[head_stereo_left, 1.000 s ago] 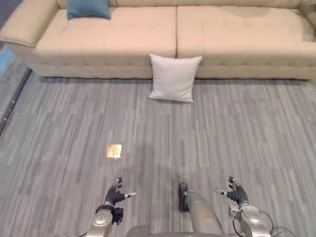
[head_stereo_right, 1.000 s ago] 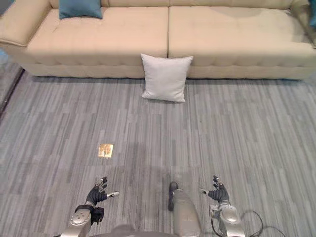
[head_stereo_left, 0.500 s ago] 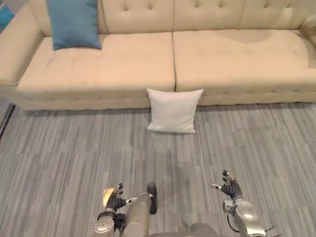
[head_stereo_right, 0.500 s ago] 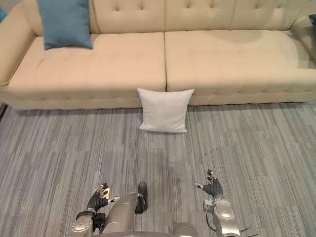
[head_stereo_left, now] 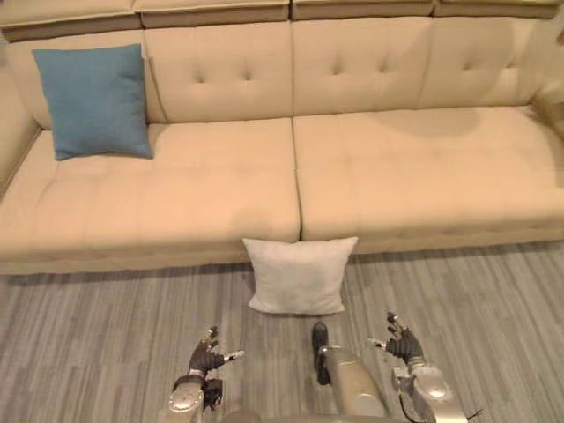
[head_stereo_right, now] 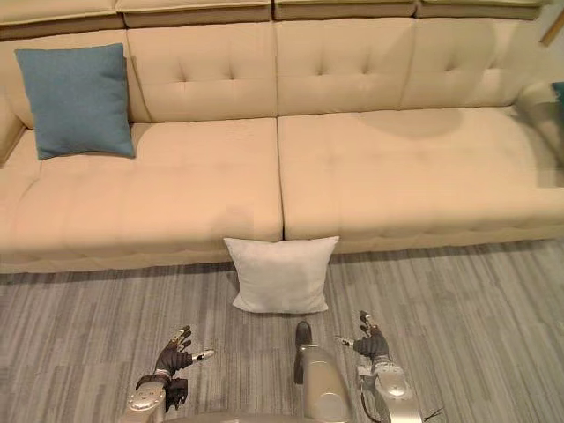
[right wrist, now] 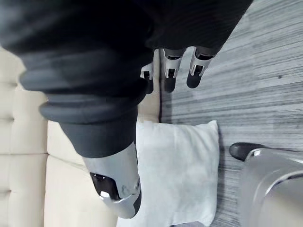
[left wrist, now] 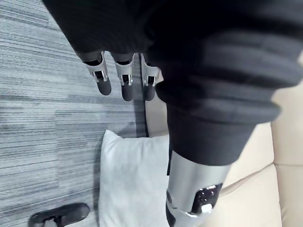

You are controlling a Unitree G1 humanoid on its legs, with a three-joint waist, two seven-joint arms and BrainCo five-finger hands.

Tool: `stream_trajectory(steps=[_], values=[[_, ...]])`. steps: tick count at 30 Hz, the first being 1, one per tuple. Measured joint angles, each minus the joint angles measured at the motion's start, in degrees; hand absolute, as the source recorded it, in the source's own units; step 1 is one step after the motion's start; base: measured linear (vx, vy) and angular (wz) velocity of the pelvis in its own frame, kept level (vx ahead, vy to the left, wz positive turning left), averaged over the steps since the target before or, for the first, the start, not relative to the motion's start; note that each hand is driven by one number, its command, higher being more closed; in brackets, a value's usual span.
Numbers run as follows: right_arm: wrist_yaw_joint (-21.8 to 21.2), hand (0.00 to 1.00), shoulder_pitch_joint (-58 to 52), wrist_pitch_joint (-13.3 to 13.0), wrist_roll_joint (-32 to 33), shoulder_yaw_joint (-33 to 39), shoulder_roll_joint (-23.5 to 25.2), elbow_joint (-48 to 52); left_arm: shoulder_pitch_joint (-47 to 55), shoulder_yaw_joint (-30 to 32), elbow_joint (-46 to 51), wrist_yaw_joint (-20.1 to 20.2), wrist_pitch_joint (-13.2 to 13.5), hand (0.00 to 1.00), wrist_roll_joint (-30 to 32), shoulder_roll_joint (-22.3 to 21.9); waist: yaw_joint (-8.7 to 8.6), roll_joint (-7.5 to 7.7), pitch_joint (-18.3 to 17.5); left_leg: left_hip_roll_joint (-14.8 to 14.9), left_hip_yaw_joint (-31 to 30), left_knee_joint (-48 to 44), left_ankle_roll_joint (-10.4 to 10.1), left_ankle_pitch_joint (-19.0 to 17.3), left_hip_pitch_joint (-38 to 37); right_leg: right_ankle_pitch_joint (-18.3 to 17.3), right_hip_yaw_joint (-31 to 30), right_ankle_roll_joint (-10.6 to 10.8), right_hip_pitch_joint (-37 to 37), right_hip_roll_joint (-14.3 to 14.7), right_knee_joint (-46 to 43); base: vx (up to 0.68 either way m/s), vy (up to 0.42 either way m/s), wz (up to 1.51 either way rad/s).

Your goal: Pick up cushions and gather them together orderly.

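One white square fabric cushion (head_stereo_left: pixel 298 276) stands on edge on the grey striped floor (head_stereo_left: pixel 88 326), leaning against the beige tufted sofa (head_stereo_left: pixel 423 167), face outward. The blue square cushion (head_stereo_left: pixel 94 101) rests upright against the backrest. The left hand (head_stereo_left: pixel 206 357) and right hand (head_stereo_left: pixel 398 345) hover low, fingers spread, empty.

Head eyes face sofa (head_stereo_left: pixel 211 194); close wrist cameras share white cushion (left wrist: pixel 128 179).

White cushion (head_stereo_left: pixel 298 275): plain off-white, no print.
Blue cushion (head_stereo_left: pixel 94 101): solid teal-blue, unpatterned.
Sofa (head_stereo_left: pixel 423 167): warm beige all over; back panels dimpled with button tufts in a regular grid.
Floor (head_stereo_left: pixel 106 326): grey, streaked with fine light and dark stripes, laid as planks.
Left robot hand (head_stereo_left: pixel 206 357) and right robot hand (head_stereo_left: pixel 401 346): silver fingers, dark tips, black ribbed cover.
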State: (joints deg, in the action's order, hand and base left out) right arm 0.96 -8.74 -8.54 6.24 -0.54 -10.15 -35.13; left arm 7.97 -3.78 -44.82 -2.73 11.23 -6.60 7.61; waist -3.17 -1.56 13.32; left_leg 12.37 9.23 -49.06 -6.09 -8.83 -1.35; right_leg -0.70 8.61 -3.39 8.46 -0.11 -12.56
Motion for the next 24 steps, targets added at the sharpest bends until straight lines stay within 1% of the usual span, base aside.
stream_trajectory(steps=[1, 2, 3, 4, 5, 6, 7, 8, 9, 10, 11, 12, 13, 16, 19, 20, 22, 24], values=[[0.1, 0.00, -0.1, -0.2, 0.0, 0.2, 0.6, 1.0, -0.1, 0.0, 0.0, 0.0, 0.0, 0.00, 0.0, -0.7, 0.97, 0.39, -0.1, 1.6, 3.1, -2.5, 1.7, -1.7, 3.0, -0.5, 0.4, -0.3, -3.4, 0.1, 2.1, 0.49, -0.141, 0.04], [0.2, 0.00, 0.1, -0.4, 0.2, 0.4, 0.7, 1.7, -0.2, 0.0, 0.5, 0.1, 0.0, 0.00, 0.0, -1.4, 1.03, 0.66, -0.2, 1.6, 4.9, 0.0, 2.6, -3.3, 5.5, -0.7, 0.6, -0.2, -5.8, -0.3, 4.2, 0.40, -0.110, 0.03], [0.2, 0.00, 0.2, -0.4, 0.2, 0.6, 0.7, 1.9, -0.2, 0.0, 0.9, 0.1, 0.0, 0.00, 0.0, -1.8, 1.18, 0.63, -0.2, 1.4, 5.6, 2.5, 3.1, -3.6, 6.8, -0.7, 0.5, -0.2, -6.7, -0.4, 4.9, 0.36, -0.046, 0.00], [0.3, 0.00, 0.7, -0.5, 0.2, 1.0, 0.7, 1.9, -0.2, 0.0, 1.0, 0.1, 0.0, 0.00, 0.0, -2.2, 1.38, 0.44, -0.3, 0.5, 5.8, 9.3, 3.4, -3.8, 9.1, -0.9, 0.2, 0.0, -7.7, -0.6, 5.7, 0.32, 0.004, -0.20], [0.4, 0.00, 1.0, -0.4, 0.2, 1.8, 0.9, 1.8, -0.3, -0.1, 1.0, 0.0, 0.0, 0.00, 0.0, -2.4, 1.67, 0.29, -0.2, -1.1, 5.0, 16.5, 3.1, -3.6, 10.7, -1.1, -0.5, 0.4, -8.0, -1.1, 6.0, 0.37, 0.016, -0.28], [0.4, 0.00, 1.1, -0.4, 0.2, 2.1, 0.9, 1.6, -0.3, -0.2, 1.0, 0.0, 0.0, 0.00, 0.0, -2.4, 1.94, 0.26, -0.2, -2.0, 4.2, 20.7, 2.5, -3.2, 10.8, -1.3, -0.9, 0.7, -8.2, -1.3, 6.1, 0.26, 0.056, -0.44], [0.5, 0.00, 0.9, -0.5, 0.2, 2.8, 0.6, 1.2, -0.5, -0.3, 1.0, -0.1, 0.0, 0.00, 0.0, -2.7, 2.38, -0.23, -0.4, -3.7, 2.2, 28.9, 0.4, -0.3, 10.4, -2.1, -1.5, 1.9, -8.5, -1.2, 6.0, 0.24, 0.104, -0.45], [0.8, 0.00, 0.5, -0.4, 0.2, 3.0, -0.6, 1.0, -0.2, -0.5, 1.0, -0.2, 0.0, 0.00, 0.0, -3.2, 2.34, -2.22, -0.1, -3.3, 0.1, 33.2, 0.9, 7.7, 10.5, -3.4, -2.2, 3.0, -9.1, 0.4, 5.4, 0.24, 0.143, -0.43], [1.3, 0.00, 0.8, -0.3, 0.1, 3.1, -0.4, 0.2, -0.6, -0.5, 0.7, -0.2, 0.0, 0.00, 0.0, -3.0, 2.47, -2.51, 0.1, -3.3, 0.2, 32.7, 1.9, 6.0, 9.9, -4.2, -2.7, 3.4, -9.3, 0.4, 4.7, 0.25, 0.190, -0.19], [1.8, 0.00, 0.7, -0.1, 0.1, 3.0, 0.0, 0.1, -1.3, -0.5, 0.5, -0.4, 0.1, 0.00, 0.0, -2.6, 2.28, -1.37, 0.2, -4.5, 0.5, 33.7, 1.9, 5.9, 9.1, -5.1, -3.7, 4.5, -8.7, -0.9, 3.3, 0.17, 0.155, -0.11], [2.0, 0.00, 0.5, -0.1, 0.1, 2.9, 0.4, -0.1, -1.8, -0.5, 0.5, -0.7, 0.3, 0.00, 0.0, -2.3, 2.40, -0.48, 0.3, -5.4, 1.5, 35.2, 2.6, 5.4, 8.6, -6.3, -4.4, 5.1, -7.5, -2.0, 2.2, 0.14, 0.131, -0.10], [2.3, 0.00, 0.6, -0.1, 0.1, 2.9, 0.6, -0.2, -2.1, -0.5, 0.5, -0.9, 0.4, 0.00, 0.0, -2.1, 2.43, -0.17, 0.4, -5.7, 2.2, 35.5, 2.8, 5.1, 8.7, -6.6, -5.0, 5.4, -6.7, -2.3, 1.7, 0.08, 0.118, -0.32], [2.7, 0.00, 1.4, -0.1, 0.1, 2.5, 0.9, -0.6, -2.4, -0.4, 0.5, -1.2, 0.4, 0.00, 0.0, -1.5, 2.70, 0.51, 0.8, -6.3, 3.1, 35.6, 3.2, 4.6, 9.3, -7.0, -6.3, 6.0, -5.0, -2.8, 1.0, 0.10, 0.134, -0.42], [3.0, 0.00, 4.6, -0.1, 0.0, 2.3, 0.9, -2.4, -3.4, -0.3, 0.4, -1.3, 0.4, 0.00, -0.1, 0.3, 2.65, 0.86, 1.7, -6.4, 4.7, 33.7, 3.9, 3.4, 12.2, -7.2, -7.9, 6.3, -1.9, -3.2, -0.3, 0.07, 0.089, -0.32], [4.8, 0.00, 9.1, -0.4, 0.1, 2.4, 0.5, -2.8, -8.5, -0.1, 0.6, -3.2, 0.5, 0.00, -1.2, 3.2, 2.96, 0.95, 5.3, -5.1, 5.1, 27.9, 4.9, 2.3, 17.6, -7.3, -8.9, 6.6, 2.9, -2.8, -3.9, -0.01, 0.049, -0.18], [5.7, 0.00, 11.7, -1.2, 0.1, 2.4, 0.1, -2.8, -11.9, 0.0, 0.8, -4.1, 0.7, 0.00, -2.2, 4.5, 3.58, 0.92, 7.3, -4.1, 5.1, 24.7, 5.3, 1.6, 20.9, -7.4, -9.1, 6.5, 6.4, -2.2, -6.9, -0.07, 0.019, -0.21], [6.7, 0.00, 14.2, -1.8, 0.2, 2.4, -0.6, -2.7, -15.0, 0.3, 1.7, -5.1, 1.0, 0.00, -3.0, 5.3, 4.17, 1.03, 9.0, -3.0, 5.2, 21.5, 5.5, 0.8, 24.3, -7.7, -10.1, 6.4, 10.4, -2.0, -10.6, -0.11, 0.042, -0.21], [8.0, 0.00, 18.4, -2.5, 1.0, 2.3, -1.1, -2.6, -19.5, 2.5, 2.3, -6.9, 2.5, 0.00, -4.5, 5.8, 4.18, 1.76, 11.5, -1.8, 5.1, 14.8, 5.6, -2.6, 30.3, -11.4, -10.3, 6.5, 17.1, -1.7, -18.0, -0.15, 0.036, -0.20]])
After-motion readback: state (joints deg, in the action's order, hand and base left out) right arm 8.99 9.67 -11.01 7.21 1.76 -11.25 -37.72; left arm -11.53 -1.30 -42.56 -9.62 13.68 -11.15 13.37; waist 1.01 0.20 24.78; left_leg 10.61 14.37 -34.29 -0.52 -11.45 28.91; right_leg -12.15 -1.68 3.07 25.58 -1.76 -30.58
